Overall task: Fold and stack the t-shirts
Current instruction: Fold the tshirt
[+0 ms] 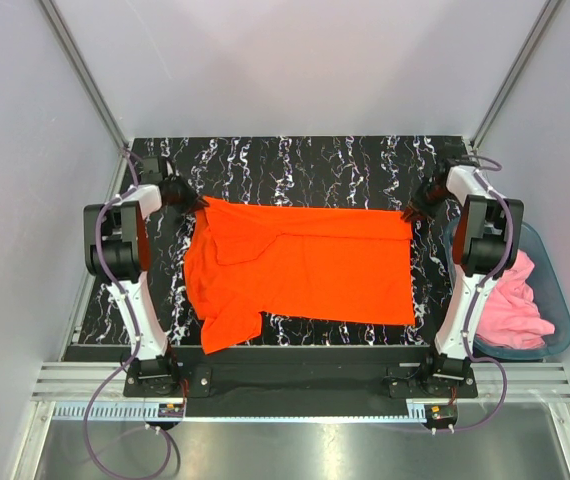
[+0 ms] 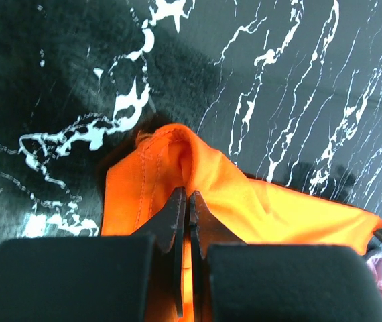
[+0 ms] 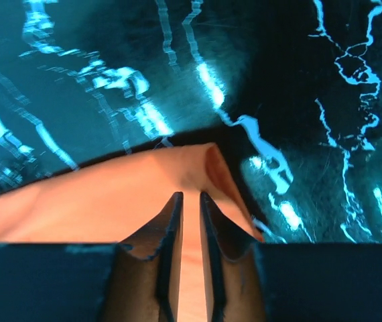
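The orange-red t-shirt (image 1: 300, 265) lies across the black marble table (image 1: 305, 165), folded roughly in half lengthwise. My left gripper (image 1: 193, 203) is shut on its far left corner; the left wrist view shows the cloth (image 2: 171, 174) pinched between the fingertips. My right gripper (image 1: 412, 212) is part open at the far right corner; the right wrist view shows the cloth (image 3: 131, 194) between the narrow fingers. The pink t-shirt (image 1: 520, 300) lies crumpled in the bin at the right.
A blue-grey bin (image 1: 561, 312) stands off the table's right side, beside the right arm. Grey walls with metal posts close in the back and sides. A metal rail (image 1: 305, 385) runs along the near edge.
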`<control>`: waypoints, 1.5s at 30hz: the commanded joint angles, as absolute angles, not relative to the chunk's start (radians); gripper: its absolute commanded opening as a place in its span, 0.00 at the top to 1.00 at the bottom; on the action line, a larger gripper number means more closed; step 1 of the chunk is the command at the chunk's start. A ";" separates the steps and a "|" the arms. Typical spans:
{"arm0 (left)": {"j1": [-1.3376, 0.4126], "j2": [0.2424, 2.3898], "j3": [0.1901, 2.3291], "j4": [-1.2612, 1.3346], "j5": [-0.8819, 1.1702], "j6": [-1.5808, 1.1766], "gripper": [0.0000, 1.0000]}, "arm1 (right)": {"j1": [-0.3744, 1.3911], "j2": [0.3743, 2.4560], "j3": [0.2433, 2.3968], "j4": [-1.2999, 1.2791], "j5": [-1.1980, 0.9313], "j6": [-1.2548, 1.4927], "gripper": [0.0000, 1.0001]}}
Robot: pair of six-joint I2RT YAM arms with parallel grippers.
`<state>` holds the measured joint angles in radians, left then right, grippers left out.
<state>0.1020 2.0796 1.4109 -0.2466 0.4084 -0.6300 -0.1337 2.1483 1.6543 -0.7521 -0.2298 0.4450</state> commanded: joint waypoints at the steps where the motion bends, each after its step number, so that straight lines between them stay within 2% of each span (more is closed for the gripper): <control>1: 0.112 1.999 1.362 -0.134 0.361 -0.663 1.00 | -0.136 2.180 1.674 -0.747 -0.203 0.494 0.79; 2: 0.113 1.993 1.361 -0.124 0.357 -0.667 1.00 | -0.141 2.183 1.667 -0.746 -0.195 0.514 0.80; 5: 0.123 2.014 1.384 -0.118 0.400 -0.675 0.72 | -0.149 2.186 1.657 -0.746 -0.181 0.511 0.79; 6: 0.121 2.019 1.391 -0.115 0.409 -0.667 0.58 | -0.150 2.190 1.663 -0.746 -0.183 0.505 0.79; 10: 0.124 2.051 1.456 -0.109 0.477 -0.644 0.42 | -0.152 2.197 1.675 -0.746 -0.210 0.494 0.79; 16: 0.124 2.137 1.535 -0.146 0.521 -0.673 0.42 | -0.152 2.204 1.675 -0.749 -0.227 0.488 0.78; 28: 0.123 2.175 1.525 -0.175 0.537 -0.684 0.47 | -0.152 2.207 1.675 -0.747 -0.230 0.489 0.78; 29: 0.123 2.180 1.528 -0.175 0.535 -0.686 0.50 | -0.152 2.209 1.675 -0.747 -0.230 0.491 0.78; 31: 0.124 2.190 1.545 -0.173 0.529 -0.689 0.64 | -0.152 2.214 1.675 -0.747 -0.229 0.492 0.78; 33: 0.124 2.203 1.563 -0.193 0.511 -0.683 0.81 | -0.152 2.217 1.672 -0.747 -0.219 0.500 0.78; 34: 0.124 2.203 1.581 -0.202 0.477 -0.675 0.93 | -0.152 2.217 1.669 -0.747 -0.206 0.503 0.79; 35: 0.126 2.201 1.592 -0.221 0.456 -0.667 0.99 | -0.152 2.221 1.670 -0.746 -0.199 0.511 0.81; 36: 0.127 2.198 1.601 -0.224 0.436 -0.655 1.00 | -0.152 2.227 1.671 -0.749 -0.190 0.515 0.85; 38: 0.127 2.189 1.618 -0.221 0.387 -0.649 1.00 | -0.152 2.232 1.671 -0.750 -0.163 0.525 0.88; 43: 0.129 2.192 1.655 -0.238 0.394 -0.634 0.98 | -0.152 2.244 1.680 -0.755 -0.144 0.520 0.87; 44: 0.126 2.184 1.657 -0.262 0.394 -0.624 0.91 | -0.152 2.244 1.689 -0.759 -0.150 0.512 0.86; 45: 0.126 2.171 1.654 -0.279 0.384 -0.606 0.66 | -0.152 2.238 1.697 -0.764 -0.156 0.511 0.85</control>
